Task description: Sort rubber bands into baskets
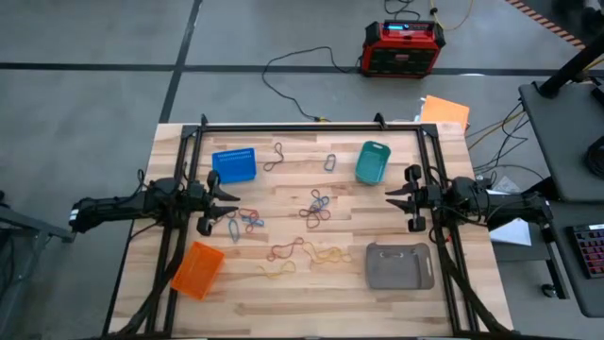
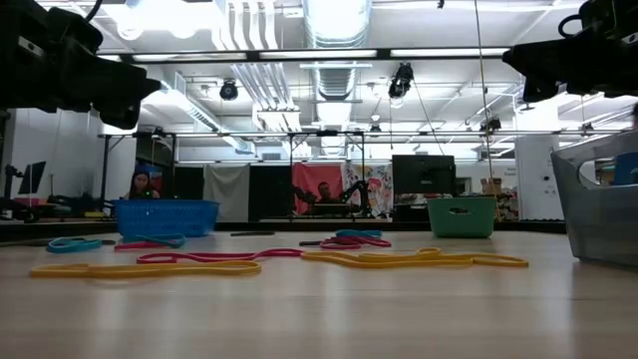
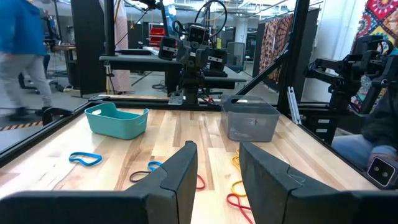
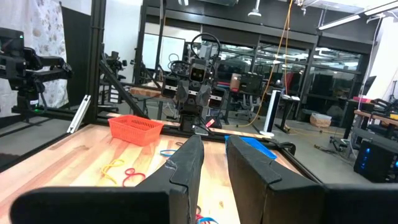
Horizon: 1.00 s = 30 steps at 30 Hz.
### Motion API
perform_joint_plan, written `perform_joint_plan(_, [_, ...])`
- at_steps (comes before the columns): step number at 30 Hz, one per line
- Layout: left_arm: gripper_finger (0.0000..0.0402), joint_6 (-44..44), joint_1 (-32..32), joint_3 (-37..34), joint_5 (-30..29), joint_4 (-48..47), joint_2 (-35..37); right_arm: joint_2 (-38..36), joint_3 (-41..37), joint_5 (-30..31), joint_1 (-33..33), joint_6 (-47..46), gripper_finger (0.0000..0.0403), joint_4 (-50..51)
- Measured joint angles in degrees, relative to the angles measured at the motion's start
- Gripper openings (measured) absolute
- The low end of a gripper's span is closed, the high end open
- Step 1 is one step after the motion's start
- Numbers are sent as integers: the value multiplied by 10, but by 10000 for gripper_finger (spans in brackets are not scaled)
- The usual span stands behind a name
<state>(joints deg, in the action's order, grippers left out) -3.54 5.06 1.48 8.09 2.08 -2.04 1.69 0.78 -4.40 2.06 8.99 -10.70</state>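
Rubber bands lie loose on the wooden table: a blue and red-brown cluster (image 1: pixel 316 208), blue and red ones (image 1: pixel 247 223), red-brown (image 1: pixel 283 250), yellow-tan (image 1: pixel 330 253), and grey (image 1: pixel 330 162). The blue basket (image 1: pixel 234 165) stands far left, the teal basket (image 1: pixel 373 161) far right, the orange basket (image 1: pixel 198 269) near left and the flat grey basket (image 1: pixel 399 265) near right. My left gripper (image 1: pixel 226 206) hovers open at the table's left, by the blue and red bands. My right gripper (image 1: pixel 398 200) hovers open at the table's right, between the teal and grey baskets. Both are empty.
A black frame (image 1: pixel 311 127) runs round the table's edges. A red-and-black box (image 1: pixel 403 47) and cables lie on the floor beyond the far edge. People show in the room behind. Bare wood lies along the table's near edge, between the orange and grey baskets.
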Motion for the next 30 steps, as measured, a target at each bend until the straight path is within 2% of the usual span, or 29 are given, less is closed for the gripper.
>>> perform_joint_plan(17, [104, 1, 0, 0, 0, 0, 0, 0, 0, 0, 0, 0, 68, 0])
perform_joint_plan(21, [104, 36, 0, 0, 0, 0, 0, 0, 0, 0, 0, 0, 68, 0])
perform_joint_plan(26, [104, 36, 0, 0, -1, 1, 0, 0, 0, 0, 0, -5, 68, 0])
perform_joint_plan(28, [104, -38, 0, 0, -1, 29, -1, 0, 0, -8, -1, -91, 68, 2])
perform_joint_plan(30, [104, -194, -1, 0, -3, 95, -5, 0, 0, -14, -1, -194, 68, -8])
